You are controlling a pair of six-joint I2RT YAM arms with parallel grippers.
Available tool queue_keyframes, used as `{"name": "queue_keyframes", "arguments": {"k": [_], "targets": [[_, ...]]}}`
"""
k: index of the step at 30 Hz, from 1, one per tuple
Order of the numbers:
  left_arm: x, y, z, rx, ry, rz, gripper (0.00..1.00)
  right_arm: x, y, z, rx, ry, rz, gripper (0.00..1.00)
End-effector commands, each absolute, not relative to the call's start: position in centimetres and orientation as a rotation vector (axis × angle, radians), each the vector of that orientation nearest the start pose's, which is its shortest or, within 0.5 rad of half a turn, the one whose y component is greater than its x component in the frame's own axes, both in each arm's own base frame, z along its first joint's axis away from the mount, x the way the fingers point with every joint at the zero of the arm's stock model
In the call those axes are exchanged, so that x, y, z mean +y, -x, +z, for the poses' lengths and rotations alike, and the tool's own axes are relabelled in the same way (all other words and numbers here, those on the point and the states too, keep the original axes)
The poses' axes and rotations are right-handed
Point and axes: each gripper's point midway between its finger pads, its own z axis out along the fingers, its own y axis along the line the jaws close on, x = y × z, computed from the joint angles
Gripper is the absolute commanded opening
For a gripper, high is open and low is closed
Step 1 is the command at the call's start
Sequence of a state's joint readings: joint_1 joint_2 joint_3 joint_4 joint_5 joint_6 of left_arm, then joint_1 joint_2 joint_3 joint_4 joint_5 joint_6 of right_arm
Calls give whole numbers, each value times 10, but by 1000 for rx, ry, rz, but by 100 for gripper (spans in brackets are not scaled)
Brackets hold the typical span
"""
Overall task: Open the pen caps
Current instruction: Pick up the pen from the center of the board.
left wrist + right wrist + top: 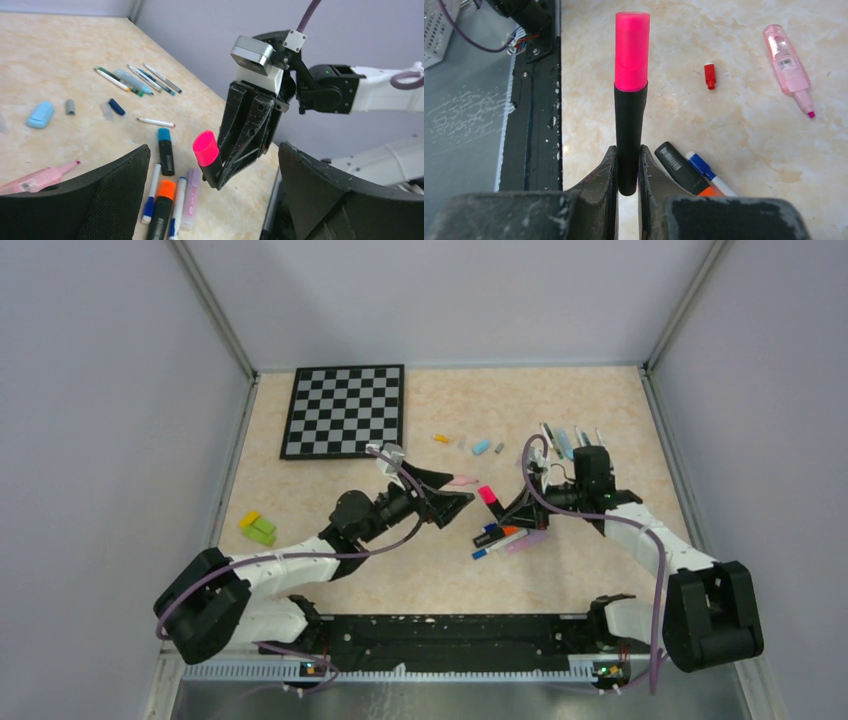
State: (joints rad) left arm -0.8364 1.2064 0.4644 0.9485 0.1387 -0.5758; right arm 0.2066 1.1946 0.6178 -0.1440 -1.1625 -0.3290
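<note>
Far left of the table: a yellow-green block, with a chessboard behind it toward the back wall. Nothing touches either.

Left end effector: jaws spread wide, holding nothing. In its wrist view its fingers frame the pink cap and stand apart from it (no contact is seen on either side).

Just behind it a pink highlighter lies flat, tip bare, with a small red cap loose nearby.

The pink cap is seated on the end of a black marker, raised above the table, just beside the left fingertips.

Right end effector: closed narrow on the lower barrel of that marker, one finger on each side.

Below the held marker is a cluster lying close together: an orange-capped marker, a teal-capped marker, white pens with blue ends and a lilac highlighter.

Farther back, a yellow cap, a light blue cap and a grey cap lie loose and apart. To their right is a row of thin pens.
</note>
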Motion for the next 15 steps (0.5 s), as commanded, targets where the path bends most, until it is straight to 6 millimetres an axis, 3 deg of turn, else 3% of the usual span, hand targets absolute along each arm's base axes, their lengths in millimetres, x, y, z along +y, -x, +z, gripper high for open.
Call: {"name": "queue_keyframes", "arguments": {"k": [1, 6, 12, 15], "targets": [[-332, -195, 267, 1380, -440, -1534, 99, 208, -200, 160, 1563, 1198, 1285, 0], [-345, -188, 267, 1351, -502, -1627, 99, 208, -198, 157, 1580, 1183, 1319, 0], [-361, -195, 255, 1386, -492, -1699, 99, 211, -194, 162, 1579, 1158, 1385, 0], [-367, -197, 254, 1379, -485, -1726, 94, 211, -194, 161, 1587, 1148, 1395, 0]]}}
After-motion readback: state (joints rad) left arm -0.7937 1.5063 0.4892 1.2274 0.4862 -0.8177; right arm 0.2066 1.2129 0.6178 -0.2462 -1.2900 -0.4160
